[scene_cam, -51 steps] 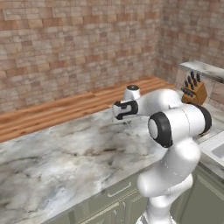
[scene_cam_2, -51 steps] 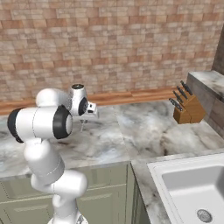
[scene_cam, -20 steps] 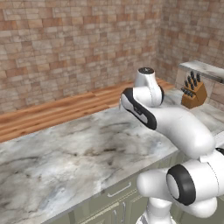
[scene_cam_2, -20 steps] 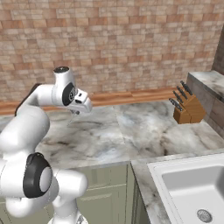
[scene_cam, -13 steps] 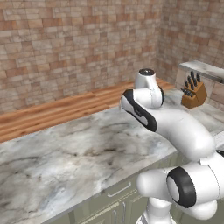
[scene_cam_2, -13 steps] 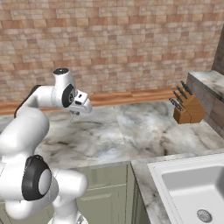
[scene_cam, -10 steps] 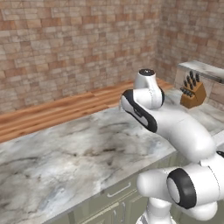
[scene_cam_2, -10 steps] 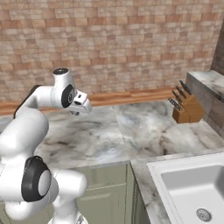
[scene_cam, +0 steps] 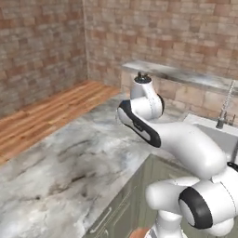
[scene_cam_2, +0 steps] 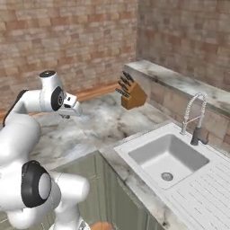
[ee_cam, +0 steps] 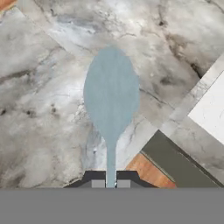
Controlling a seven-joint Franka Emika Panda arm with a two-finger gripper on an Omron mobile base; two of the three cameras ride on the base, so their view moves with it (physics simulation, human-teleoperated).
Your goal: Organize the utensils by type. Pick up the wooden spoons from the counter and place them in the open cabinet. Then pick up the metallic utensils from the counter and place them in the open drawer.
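In the hand view my gripper (ee_cam: 110, 183) is shut on the thin handle of a light-blue spoon (ee_cam: 111, 96). Its oval bowl points away from the hand, above the marble counter (ee_cam: 43, 122). From the right base view the gripper (scene_cam_2: 67, 115) hangs over the counter (scene_cam_2: 99, 123) near its front edge, left of the sink. In the left base view the arm's upper links stand over the counter (scene_cam: 69, 158) and hide the hand. The cabinet, the drawer and the wooden spoons are out of view.
A white sink (scene_cam_2: 166, 157) with a curved faucet (scene_cam_2: 195, 117) lies to the right. A wooden knife block (scene_cam_2: 131, 92) stands at the back by the raised marble ledge (scene_cam_2: 179, 81). Sage-green base units (scene_cam_2: 90, 179) run under the counter. Brick walls close the back.
The whole picture has shifted: the base has turned and the sink has moved further into both base views. The arm keeps its folded pose with the gripper still shut.
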